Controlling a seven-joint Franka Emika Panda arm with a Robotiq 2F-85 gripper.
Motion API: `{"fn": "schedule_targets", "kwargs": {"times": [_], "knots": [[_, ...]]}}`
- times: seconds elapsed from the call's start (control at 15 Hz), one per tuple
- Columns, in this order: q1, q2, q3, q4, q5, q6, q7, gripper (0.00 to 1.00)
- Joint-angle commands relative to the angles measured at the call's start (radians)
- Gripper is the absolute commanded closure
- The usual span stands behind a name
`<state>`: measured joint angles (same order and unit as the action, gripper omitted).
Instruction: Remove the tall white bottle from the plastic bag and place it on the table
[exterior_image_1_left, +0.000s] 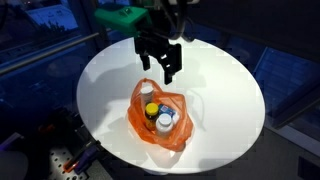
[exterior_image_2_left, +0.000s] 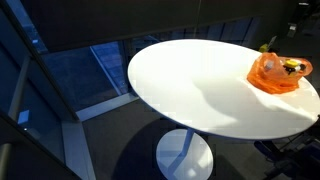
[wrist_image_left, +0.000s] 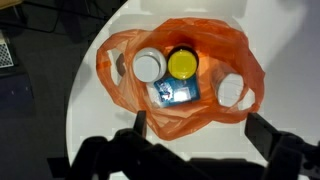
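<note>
Plastic bag (exterior_image_1_left: 160, 122), orange, mouth open: sits close to one edge of the round white surface (exterior_image_1_left: 225, 90), which stretches broadly toward the opposite edge. Tall white bottle (wrist_image_left: 148, 66): upright inside the bag, beside a yellow cap (wrist_image_left: 182, 63). Gripper (exterior_image_1_left: 166, 75): above the bag, fingers (wrist_image_left: 268, 140) spread.

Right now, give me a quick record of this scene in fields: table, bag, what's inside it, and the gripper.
table: round white table
bag: orange plastic bag, top open, near the table's edge
contents: white-capped bottle, yellow-capped container, blue-labelled item, all inside the bag
gripper: black gripper, open, above the bag, holding nothing
task state: bottle not yet lifted out
</note>
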<state>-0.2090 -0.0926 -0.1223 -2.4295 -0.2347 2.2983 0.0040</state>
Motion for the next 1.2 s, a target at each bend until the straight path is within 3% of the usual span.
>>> {"fn": "schedule_targets", "kwargs": {"times": [0.0, 0.53, 1.13], "knots": [[0.01, 0.05, -0.023, -0.022, 0.015, 0.056, -0.016, 0.0], [0.012, 0.153, -0.037, -0.037, 0.059, 0.13, -0.023, 0.0], [0.058, 0.164, -0.021, -0.047, 0.069, 0.162, -0.013, 0.0]]}}
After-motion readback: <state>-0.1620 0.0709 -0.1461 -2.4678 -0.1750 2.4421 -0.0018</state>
